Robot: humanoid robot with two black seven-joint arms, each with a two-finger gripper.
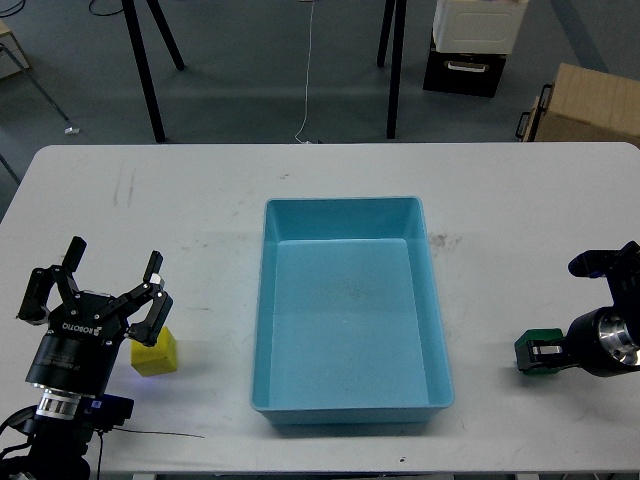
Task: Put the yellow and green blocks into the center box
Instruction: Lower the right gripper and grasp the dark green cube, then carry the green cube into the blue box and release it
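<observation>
The yellow block (157,354) lies on the white table's left front, partly hidden by my left gripper (110,280). That gripper is open and stands just left of and over the block, not gripping it. The green block (531,347) lies at the right front. My right gripper (545,353) is down on it, with dark fingers covering its middle; I cannot tell whether they are closed on it. The blue center box (340,203) is empty.
The table's front edge (300,462) runs close below both blocks. Beyond the far edge stand black stand legs (145,70), a cardboard box (590,105) and a white and black case (475,45) on the floor.
</observation>
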